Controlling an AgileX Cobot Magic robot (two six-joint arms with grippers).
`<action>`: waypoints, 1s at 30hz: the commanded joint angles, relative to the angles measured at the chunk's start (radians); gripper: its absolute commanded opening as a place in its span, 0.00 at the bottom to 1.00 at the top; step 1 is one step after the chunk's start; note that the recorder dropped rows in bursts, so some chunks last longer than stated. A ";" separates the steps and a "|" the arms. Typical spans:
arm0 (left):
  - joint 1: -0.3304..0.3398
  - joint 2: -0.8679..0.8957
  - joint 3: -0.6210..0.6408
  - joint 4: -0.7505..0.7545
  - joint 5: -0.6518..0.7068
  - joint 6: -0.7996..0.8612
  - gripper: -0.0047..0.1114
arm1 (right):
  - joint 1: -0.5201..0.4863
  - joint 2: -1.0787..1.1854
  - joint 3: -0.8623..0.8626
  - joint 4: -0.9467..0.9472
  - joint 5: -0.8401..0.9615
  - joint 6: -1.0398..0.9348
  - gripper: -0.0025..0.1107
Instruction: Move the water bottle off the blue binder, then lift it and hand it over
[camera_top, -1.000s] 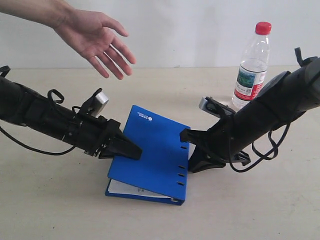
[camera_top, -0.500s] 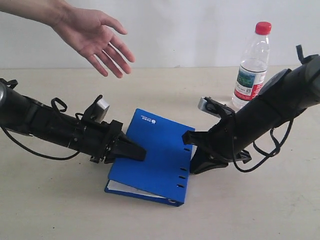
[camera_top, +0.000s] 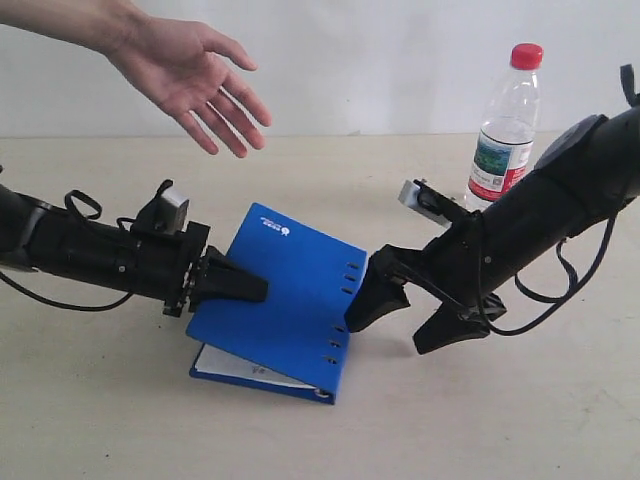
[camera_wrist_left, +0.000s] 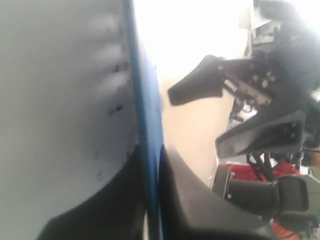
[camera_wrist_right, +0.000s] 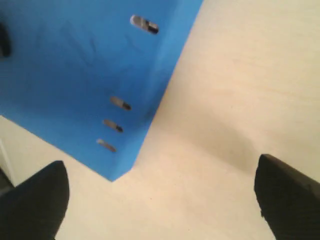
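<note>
The blue binder (camera_top: 290, 300) lies on the table, white pages showing under its near edge. My left gripper (camera_top: 252, 288) is shut on the binder's cover at its left edge; in the left wrist view the blue cover (camera_wrist_left: 148, 115) runs between my left gripper's (camera_wrist_left: 151, 152) black fingers. My right gripper (camera_top: 395, 325) is open beside the slotted edge, one finger close to it. In the right wrist view the binder (camera_wrist_right: 80, 65) lies ahead of my right gripper (camera_wrist_right: 162, 200), which has bare table between its fingers. The water bottle (camera_top: 505, 130) stands upright on the table, behind my right arm.
A person's open hand (camera_top: 190, 75) hovers fingers slanting down above the back left of the table. A white wall stands behind the table. Cables hang from both arms.
The binder has slid to the left with my left gripper, which drew back. My right gripper's fingers have spread wide apart at the slotted edge. The bottle and the hand have stayed put.
</note>
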 joint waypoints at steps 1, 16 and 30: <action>0.003 0.000 0.006 -0.049 0.023 0.033 0.08 | -0.006 -0.010 -0.004 0.028 0.017 -0.048 0.83; 0.003 -0.058 0.006 -0.091 0.023 0.032 0.08 | -0.006 -0.010 -0.004 0.053 0.006 -0.110 0.83; 0.003 -0.130 0.006 -0.081 0.023 0.001 0.08 | -0.008 -0.008 -0.052 0.374 -0.095 -0.274 0.83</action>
